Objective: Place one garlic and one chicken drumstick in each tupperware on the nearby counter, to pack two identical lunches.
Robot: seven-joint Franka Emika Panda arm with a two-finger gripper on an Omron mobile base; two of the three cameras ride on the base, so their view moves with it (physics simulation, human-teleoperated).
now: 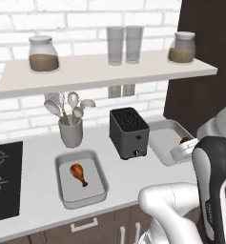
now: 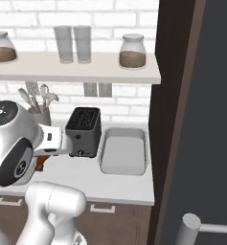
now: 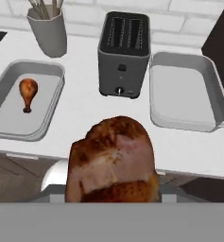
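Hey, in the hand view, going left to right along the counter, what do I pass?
Left tupperware holding a chicken drumstick → toaster → right tupperware, with nothing in it.

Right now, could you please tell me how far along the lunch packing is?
Done: one chicken drumstick lies in the left tupperware. In hand: the end effector holds the second drumstick in front of the counter, the right tupperware empty ahead. Left: set this drumstick in that tray, then add one garlic to each; neither tray holds garlic yet.
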